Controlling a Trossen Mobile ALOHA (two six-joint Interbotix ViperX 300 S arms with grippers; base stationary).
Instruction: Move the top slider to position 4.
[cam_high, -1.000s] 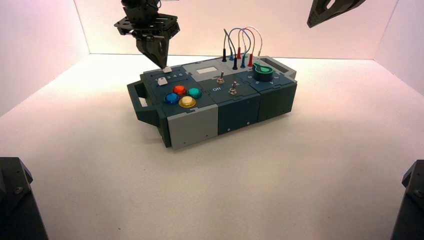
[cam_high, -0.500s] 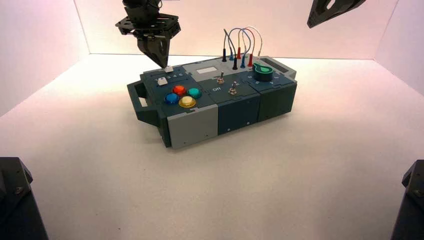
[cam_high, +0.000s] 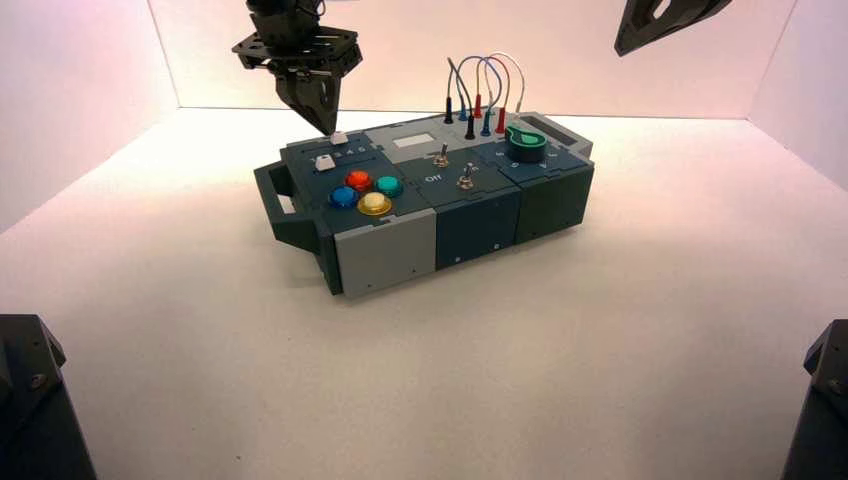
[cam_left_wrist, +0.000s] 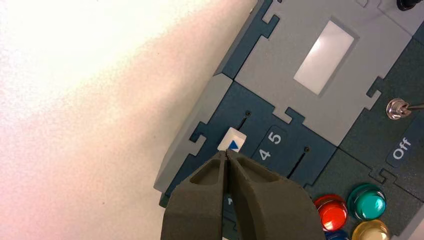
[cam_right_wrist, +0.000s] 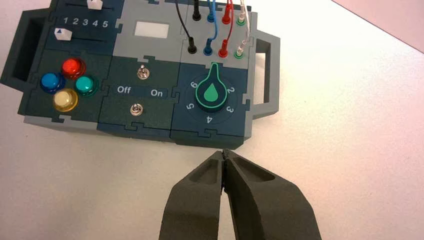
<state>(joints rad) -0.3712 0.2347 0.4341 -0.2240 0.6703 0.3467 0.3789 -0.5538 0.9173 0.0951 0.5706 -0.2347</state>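
Hovering over the far left corner of the box (cam_high: 430, 205), the left gripper (cam_high: 326, 128) is seen with its fingers pressed together, nothing held between them. In the left wrist view the closed tips (cam_left_wrist: 227, 156) are placed just beside the top slider (cam_left_wrist: 232, 140), at about its 6 o'clock edge; whether they touch it cannot be told. The slider, a small white knob with a blue triangle on it, is seated in its slot next to the printed numerals, with the 4 (cam_left_wrist: 264, 154) found at roughly 4 o'clock from it and the 5 just past that. In the high view the slider (cam_high: 339, 138) is seen at the box's far left edge, at 12 o'clock from the lower white slider (cam_high: 324, 162) and the round coloured buttons (cam_high: 366, 191). The right gripper (cam_right_wrist: 224, 156) is held high at the far right, well apart from the box, its fingers likewise closed on nothing.
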